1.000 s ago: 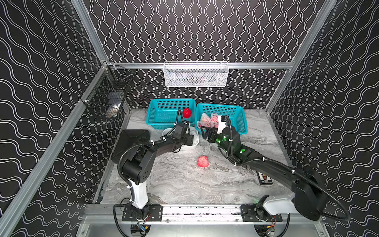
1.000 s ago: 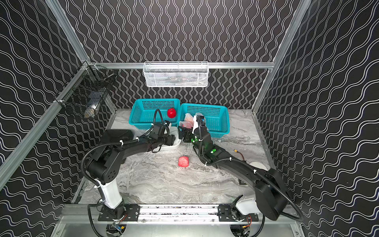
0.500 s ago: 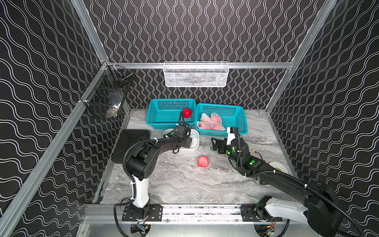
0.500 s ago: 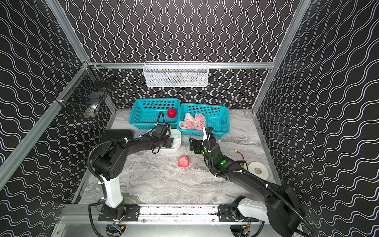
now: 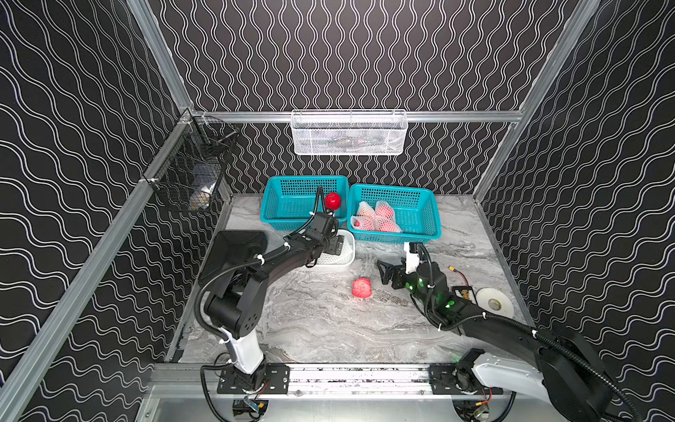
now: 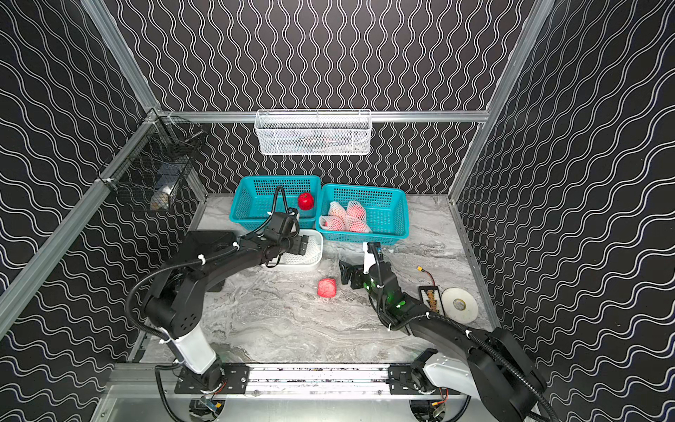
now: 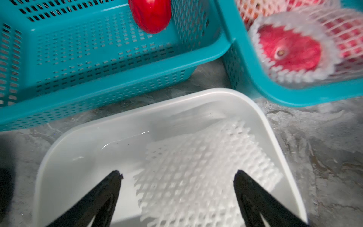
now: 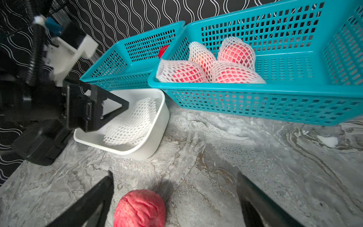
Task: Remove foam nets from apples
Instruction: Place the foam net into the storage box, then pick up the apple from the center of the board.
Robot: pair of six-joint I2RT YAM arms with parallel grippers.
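Six apples (image 5: 362, 288), five foam nets (image 7: 196, 176)

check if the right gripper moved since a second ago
Yes. The right gripper has pulled back from the right teal basket toward the near side, and now stands open just beside the loose apple.

Left teal basket (image 5: 281, 204) and right teal basket (image 5: 420, 215) sit side by side at the back, white tub (image 5: 338, 266) just in front. White wire basket (image 5: 349, 135) hangs on the wall, tape roll (image 5: 495, 302) over by the right edge.
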